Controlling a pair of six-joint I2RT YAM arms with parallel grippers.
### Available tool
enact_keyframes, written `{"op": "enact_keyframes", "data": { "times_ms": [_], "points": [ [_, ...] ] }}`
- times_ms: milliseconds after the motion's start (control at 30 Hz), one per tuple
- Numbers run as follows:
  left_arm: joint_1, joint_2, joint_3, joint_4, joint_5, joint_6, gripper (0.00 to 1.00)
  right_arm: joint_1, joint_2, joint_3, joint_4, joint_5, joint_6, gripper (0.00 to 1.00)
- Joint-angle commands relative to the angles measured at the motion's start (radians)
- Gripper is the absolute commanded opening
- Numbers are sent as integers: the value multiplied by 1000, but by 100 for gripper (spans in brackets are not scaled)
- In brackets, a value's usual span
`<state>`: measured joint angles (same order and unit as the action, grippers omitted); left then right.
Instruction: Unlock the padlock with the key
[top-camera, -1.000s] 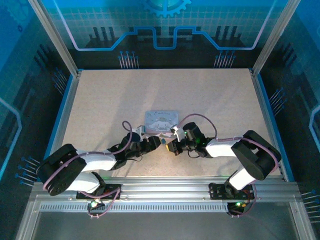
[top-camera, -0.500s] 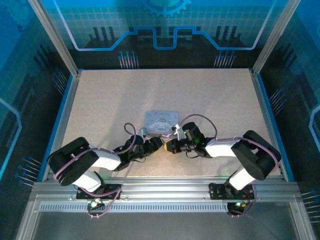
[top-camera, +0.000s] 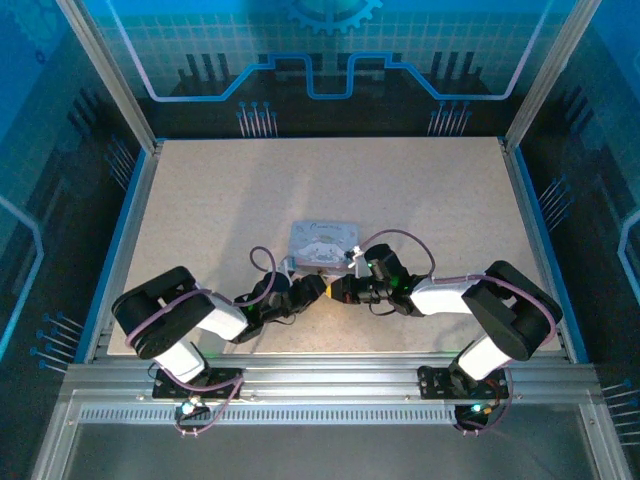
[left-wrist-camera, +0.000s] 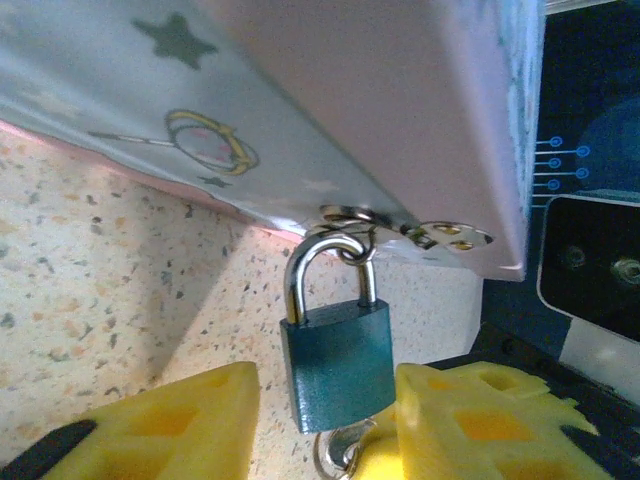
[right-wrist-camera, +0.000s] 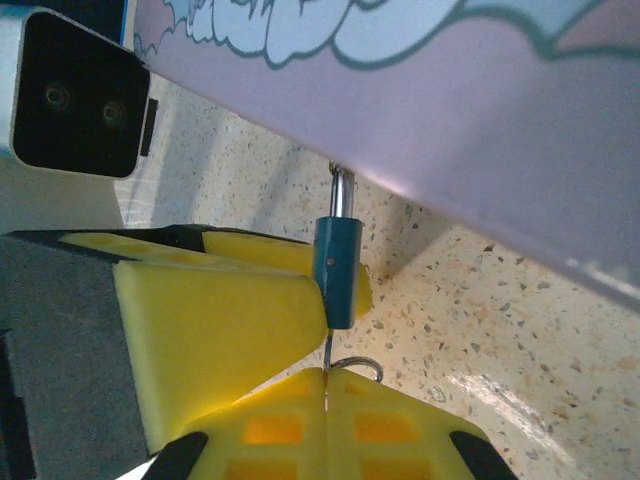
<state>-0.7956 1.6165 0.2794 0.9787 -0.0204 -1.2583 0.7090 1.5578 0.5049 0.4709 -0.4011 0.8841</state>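
Padlock (left-wrist-camera: 338, 362) hangs by its shackle from the hasp on the edge of the tin box (left-wrist-camera: 300, 90), over the speckled table (left-wrist-camera: 90, 260). Left gripper (top-camera: 316, 288) is spread wide around it: one yellow pad (left-wrist-camera: 160, 425) stands off with a clear gap, the other sits right against the teal body. Right gripper (right-wrist-camera: 326, 390) is pinched closed on the key (right-wrist-camera: 326, 352), whose thin blade runs straight up to the lock's underside.

Printed tin (top-camera: 322, 241) overhangs padlock (left-wrist-camera: 337, 360), blocking above and far side. Flanks taken by left pincer (left-wrist-camera: 325, 418), spread astride; right pincer (right-wrist-camera: 326, 385), closed on key (left-wrist-camera: 340, 445), fills space below. Bench (top-camera: 220, 200) free left, right, beyond tin.
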Motion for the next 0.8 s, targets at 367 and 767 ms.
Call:
{"op": "enact_keyframes", "data": {
  "times_ms": [367,767],
  "points": [
    [-10,48,-49,115,-67,-63,17,19,-18,-34,101,9,88,9],
    [-11,31,-52,114,-65,-60,5,18,-132,-89,40,65,-12,33]
  ]
}}
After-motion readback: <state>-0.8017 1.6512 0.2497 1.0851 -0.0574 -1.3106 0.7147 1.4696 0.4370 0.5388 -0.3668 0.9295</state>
